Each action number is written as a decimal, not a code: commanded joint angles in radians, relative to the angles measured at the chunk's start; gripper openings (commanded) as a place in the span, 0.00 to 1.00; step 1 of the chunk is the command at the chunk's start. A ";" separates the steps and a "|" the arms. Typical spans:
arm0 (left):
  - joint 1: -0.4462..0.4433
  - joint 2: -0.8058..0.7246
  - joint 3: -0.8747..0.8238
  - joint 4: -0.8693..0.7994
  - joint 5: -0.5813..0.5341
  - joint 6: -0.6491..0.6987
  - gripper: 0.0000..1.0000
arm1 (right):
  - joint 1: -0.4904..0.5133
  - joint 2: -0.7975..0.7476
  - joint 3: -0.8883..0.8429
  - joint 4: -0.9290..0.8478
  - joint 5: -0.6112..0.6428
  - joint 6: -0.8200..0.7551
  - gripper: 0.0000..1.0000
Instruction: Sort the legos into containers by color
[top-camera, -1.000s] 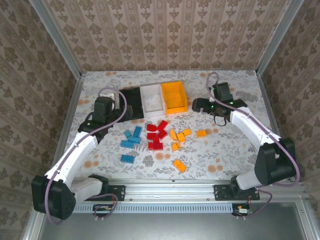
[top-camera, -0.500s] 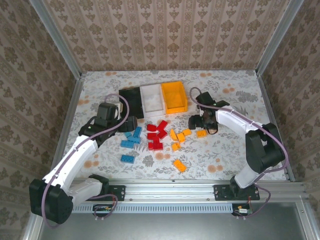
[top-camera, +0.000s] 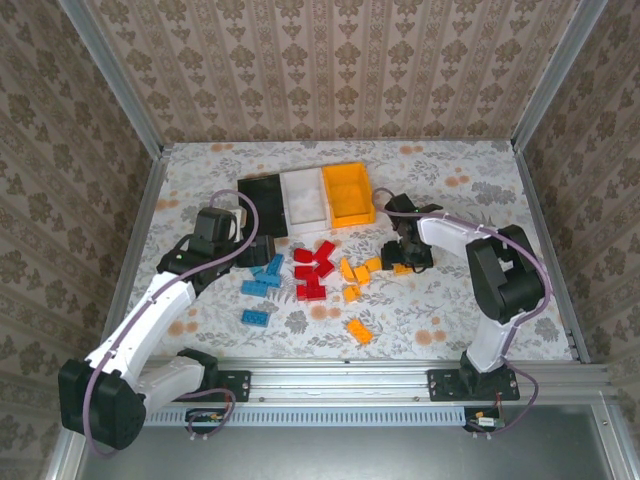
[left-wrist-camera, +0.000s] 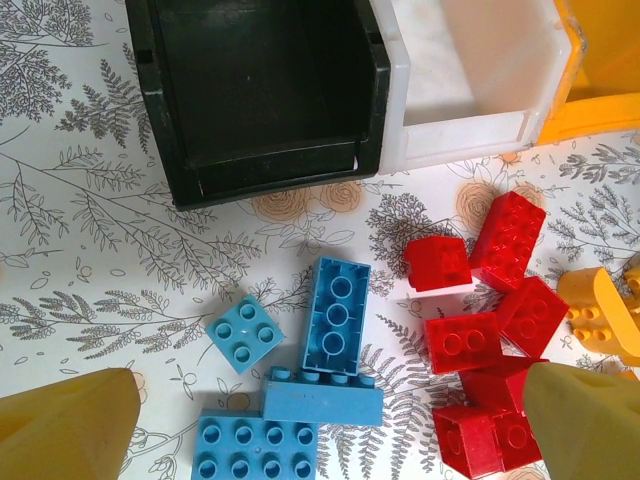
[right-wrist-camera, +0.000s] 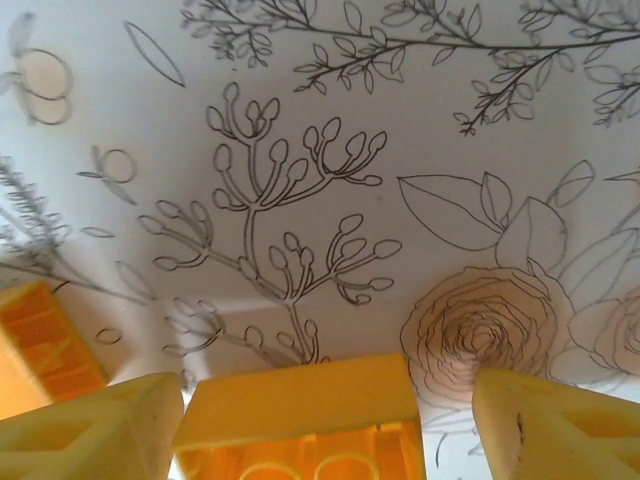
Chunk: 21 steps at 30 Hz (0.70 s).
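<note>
Bright, soft, even light on the counter; bricks cast faint short shadows. Overhead view sharp. Fingertips of the left claw blur at the frame corners. The right claw and its orange brick are out of focus, close to the lens.

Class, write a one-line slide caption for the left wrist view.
Open left pincer hovers above blue legos, red legos alongside, black bin just beyond.

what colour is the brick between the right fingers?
Orange. The brick shows best in the right wrist view, between the fingers.
</note>
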 joint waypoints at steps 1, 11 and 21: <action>0.004 -0.018 -0.011 -0.013 0.019 -0.023 1.00 | 0.006 0.040 0.035 -0.023 0.038 -0.011 0.74; 0.019 -0.031 -0.015 -0.014 0.020 -0.023 1.00 | 0.004 0.046 0.044 -0.024 0.051 -0.013 0.55; 0.027 -0.026 -0.027 0.002 0.040 -0.036 1.00 | 0.004 -0.052 0.058 -0.052 0.051 0.001 0.49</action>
